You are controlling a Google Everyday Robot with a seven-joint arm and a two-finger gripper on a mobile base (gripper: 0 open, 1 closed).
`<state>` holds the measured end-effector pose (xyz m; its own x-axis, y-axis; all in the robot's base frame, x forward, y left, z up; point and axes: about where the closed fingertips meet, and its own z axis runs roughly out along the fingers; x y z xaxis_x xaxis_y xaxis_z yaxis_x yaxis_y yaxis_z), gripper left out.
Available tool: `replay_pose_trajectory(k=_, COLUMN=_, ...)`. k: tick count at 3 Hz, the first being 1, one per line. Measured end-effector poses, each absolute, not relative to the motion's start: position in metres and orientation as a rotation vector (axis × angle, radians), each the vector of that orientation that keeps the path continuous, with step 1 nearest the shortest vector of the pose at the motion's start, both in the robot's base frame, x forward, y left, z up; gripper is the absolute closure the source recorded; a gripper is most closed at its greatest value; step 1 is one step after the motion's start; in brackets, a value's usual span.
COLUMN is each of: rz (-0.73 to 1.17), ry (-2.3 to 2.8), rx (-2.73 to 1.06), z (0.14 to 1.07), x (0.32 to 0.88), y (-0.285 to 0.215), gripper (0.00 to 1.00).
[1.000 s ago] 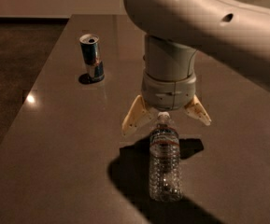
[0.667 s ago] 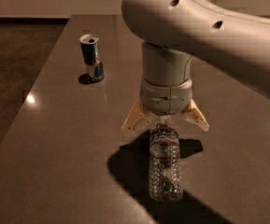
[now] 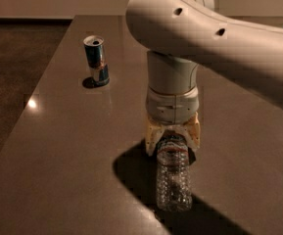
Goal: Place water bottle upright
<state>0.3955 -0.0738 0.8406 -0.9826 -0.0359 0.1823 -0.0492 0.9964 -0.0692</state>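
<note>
The water bottle (image 3: 173, 180), clear and ribbed with a red stripe near its top, lies on its side on the dark table (image 3: 67, 146) at front centre. My gripper (image 3: 173, 142) comes straight down on it from above. Its cream fingers (image 3: 153, 140) sit close on both sides of the bottle's neck and hide the cap. The white arm fills the upper right of the view.
A blue-silver can (image 3: 97, 60) stands upright at the back left of the table, well away from the bottle. The table's left edge runs diagonally along the left, with dark floor (image 3: 13, 62) beyond it. A dark shadow lies left of the bottle.
The fingers were spread wide above the bottle's top. They have now drawn in against its neck. The arm has shifted slightly, and the bottle has stayed in place.
</note>
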Motion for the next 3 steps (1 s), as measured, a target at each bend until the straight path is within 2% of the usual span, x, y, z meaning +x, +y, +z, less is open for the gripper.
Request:
replay_pose_trajectory(k=1, rz=0.102, ry=-2.985, rx=0.095, z=0.850, x=0.397, y=-0.069, gripper=0.68)
replay_pose_trajectory(k=2, rz=0.082, ry=-3.054, rx=0.160, z=0.872, x=0.404, y=-0.062, gripper=0.91)
replay_pose_trajectory(k=3, rz=0.054, ry=-3.128, rx=0.292, z=0.903, x=0.416, y=-0.054, gripper=1.00)
